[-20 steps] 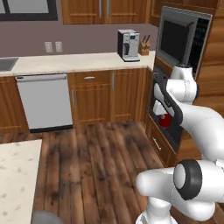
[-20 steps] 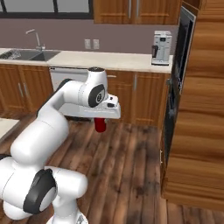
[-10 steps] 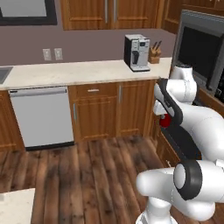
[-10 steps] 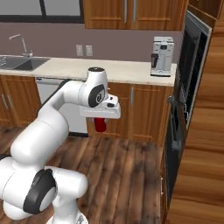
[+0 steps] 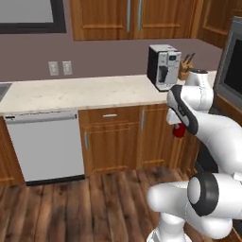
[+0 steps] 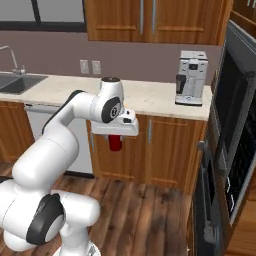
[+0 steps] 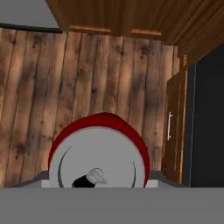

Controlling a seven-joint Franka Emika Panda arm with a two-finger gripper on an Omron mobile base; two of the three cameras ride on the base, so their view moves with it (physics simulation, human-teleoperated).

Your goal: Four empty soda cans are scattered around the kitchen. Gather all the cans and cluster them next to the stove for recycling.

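1. We see a kitchen with brown wood cupboards and a long pale counter (image 5: 85, 92).
2. We use the coffee machine (image 5: 163, 66) as our landmark; it stands on the counter, near its right end.
3. Far to the left of the coffee machine is the sink (image 6: 17, 82) with its tap.
4. Also to the left of the coffee machine, but closer, is a grey dishwasher (image 5: 45, 146) under the counter.
5. On the wall left of the coffee machine are two small white sockets (image 5: 60, 68).
6. Just to the right of the coffee machine is a block of knives (image 5: 185, 68).
7. Further right of the coffee machine is a tall dark oven (image 6: 235, 145) set in wood.
8. The floor (image 7: 87, 74) below is dark wood planks.
9. The soda can (image 6: 115, 142) is up in the air, lower than the coffee machine and in front of the cupboards.
10. In the right base view the can is to the left of the coffee machine.
11. The can is red, and it hangs down under the gripper (image 6: 116, 135).
12. In the hand view we look at the can's flat silver top, with a small tab and a red rim around it.
13. The gripper is clamped on the soda can, one finger on each side.
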